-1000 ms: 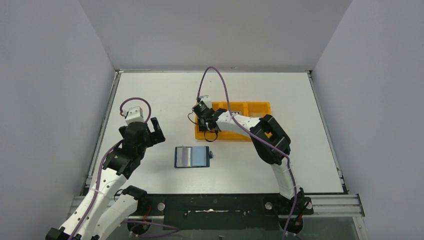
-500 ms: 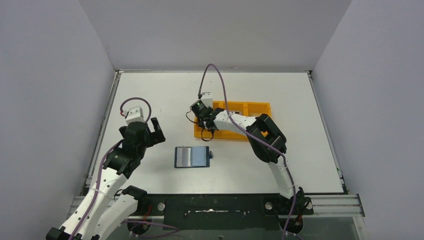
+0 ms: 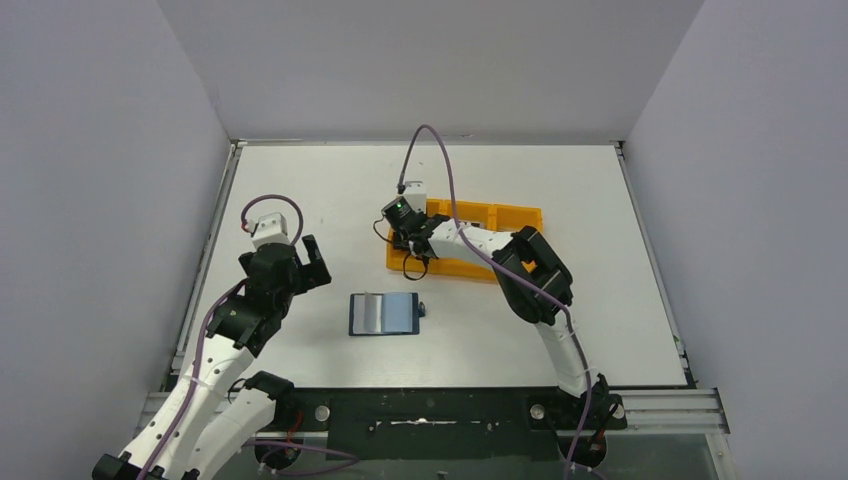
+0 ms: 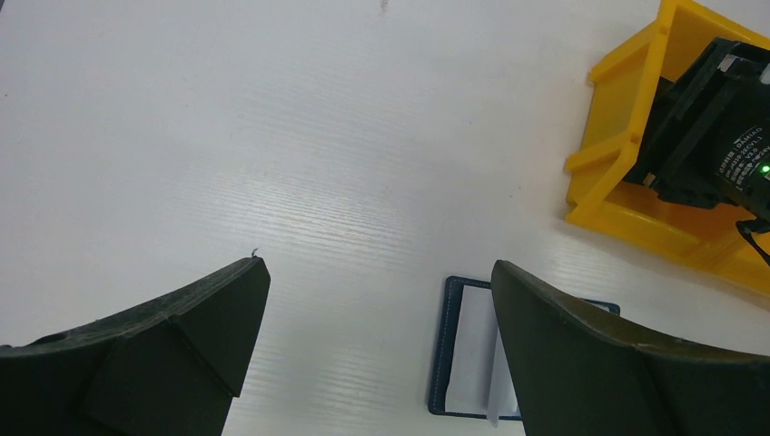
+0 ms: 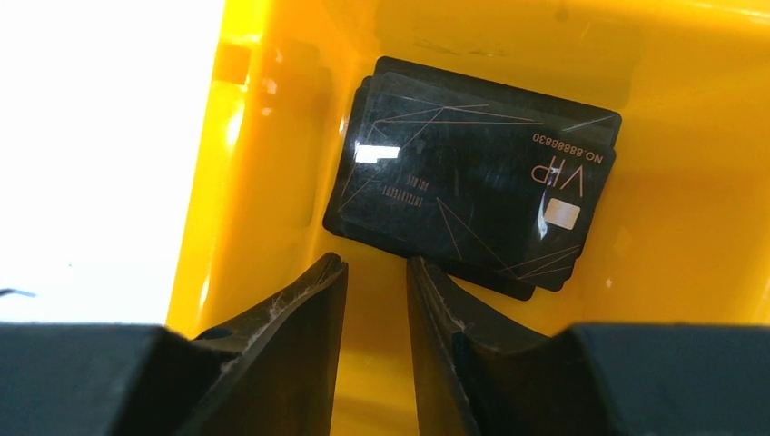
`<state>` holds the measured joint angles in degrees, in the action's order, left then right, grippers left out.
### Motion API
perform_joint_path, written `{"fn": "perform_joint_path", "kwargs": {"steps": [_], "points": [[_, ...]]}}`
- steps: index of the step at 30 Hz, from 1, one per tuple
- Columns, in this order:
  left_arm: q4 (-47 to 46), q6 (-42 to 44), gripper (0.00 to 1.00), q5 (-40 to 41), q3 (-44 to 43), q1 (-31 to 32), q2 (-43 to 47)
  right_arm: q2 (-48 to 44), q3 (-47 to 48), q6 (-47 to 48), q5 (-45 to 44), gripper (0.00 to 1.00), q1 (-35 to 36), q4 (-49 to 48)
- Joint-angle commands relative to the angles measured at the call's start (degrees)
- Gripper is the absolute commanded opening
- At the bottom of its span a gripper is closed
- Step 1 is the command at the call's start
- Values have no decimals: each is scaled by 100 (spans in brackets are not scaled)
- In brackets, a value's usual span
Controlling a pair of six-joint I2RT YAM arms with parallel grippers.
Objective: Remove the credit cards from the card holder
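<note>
The card holder (image 3: 384, 313) lies open and flat on the table's near middle, navy with blue-grey pockets and a clear plastic sleeve showing in its left half. Its corner (image 4: 452, 350) shows under my left gripper (image 4: 377, 265). That gripper hangs wide open and empty to the wallet's left (image 3: 315, 262). My right gripper (image 5: 377, 262) points down into the left compartment of the orange tray (image 5: 263, 182). Its jaws are narrowly apart with nothing between them. A small stack of black credit cards (image 5: 472, 182) lies flat on the tray floor just beyond the fingertips.
The orange three-compartment tray (image 3: 510, 211) sits right of the table's centre, with the right arm's forearm stretched over it. Its yellow wall (image 4: 626, 154) shows in the left wrist view. Grey walls enclose the table on three sides.
The right wrist has shifted slightly left and farther back over the tray's left end, and the tray has turned a little. The left arm and the wallet have not moved.
</note>
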<state>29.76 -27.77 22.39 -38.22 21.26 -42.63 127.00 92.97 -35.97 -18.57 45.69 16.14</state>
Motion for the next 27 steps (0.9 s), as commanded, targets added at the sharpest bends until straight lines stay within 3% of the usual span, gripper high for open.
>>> {"fn": "perform_joint_path", "kwargs": {"steps": [1,6,14,27], "points": [[-304,88,96,-38,-70,-34,-5,-736,-139,314,234,33,29,-391],[-321,99,96,-66,-67,-42,-17,-1284,-445,553,362,37,176,-391],[-330,98,96,-34,-63,-58,-29,-2236,-935,730,-167,53,510,-258],[-516,60,97,239,-60,-73,17,-5091,-3670,-46,-1816,81,780,-859]]}}
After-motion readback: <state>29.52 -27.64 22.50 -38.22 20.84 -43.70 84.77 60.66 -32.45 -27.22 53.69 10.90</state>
